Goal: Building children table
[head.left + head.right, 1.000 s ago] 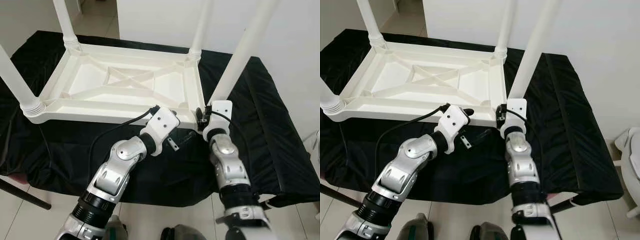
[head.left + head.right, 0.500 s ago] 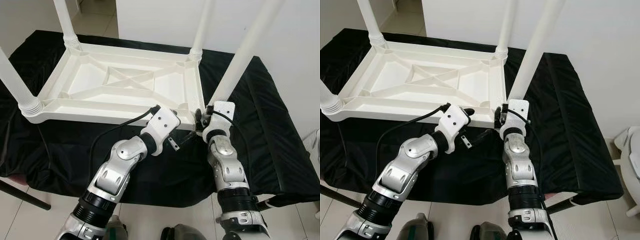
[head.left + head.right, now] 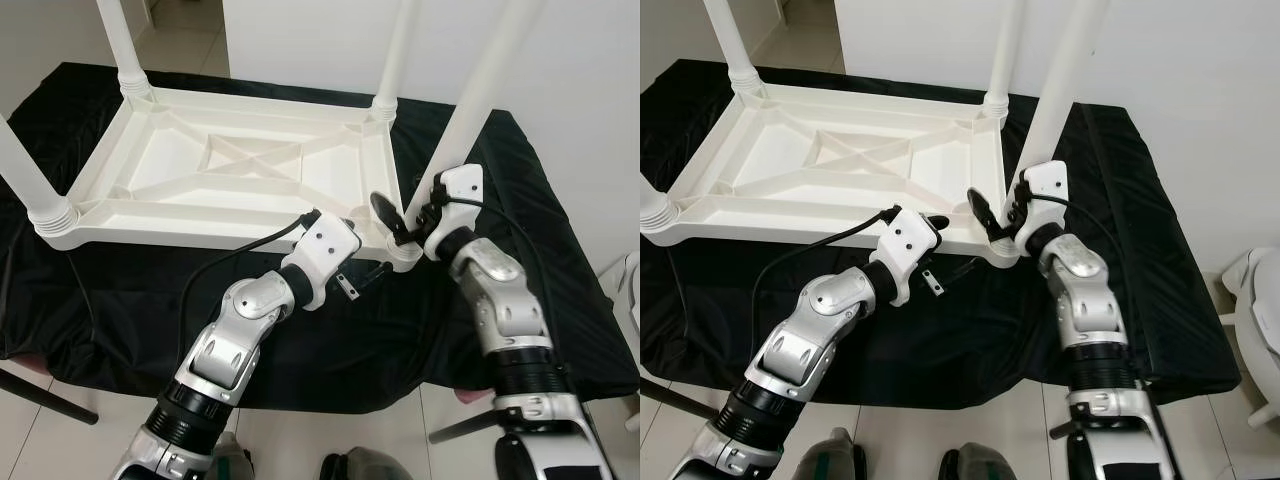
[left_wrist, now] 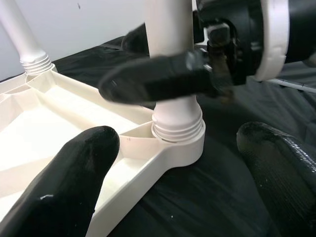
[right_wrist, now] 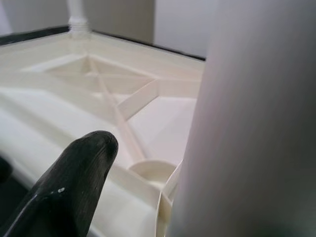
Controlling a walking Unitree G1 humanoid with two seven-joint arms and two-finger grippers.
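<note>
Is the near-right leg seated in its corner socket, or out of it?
Seated. The leg stands upright in the corner socket of the upturned tabletop, threaded collar flush on the rim.

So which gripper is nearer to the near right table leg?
The right gripper: its jaws are around the near right leg at its base. The left gripper sits lower, beside the corner socket.

No readable text, label or number appears anywhere.

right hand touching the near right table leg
Not touching. In the left wrist view the right hand has a black finger in front of the white leg just above its threaded socket, with a gap between them.
</note>
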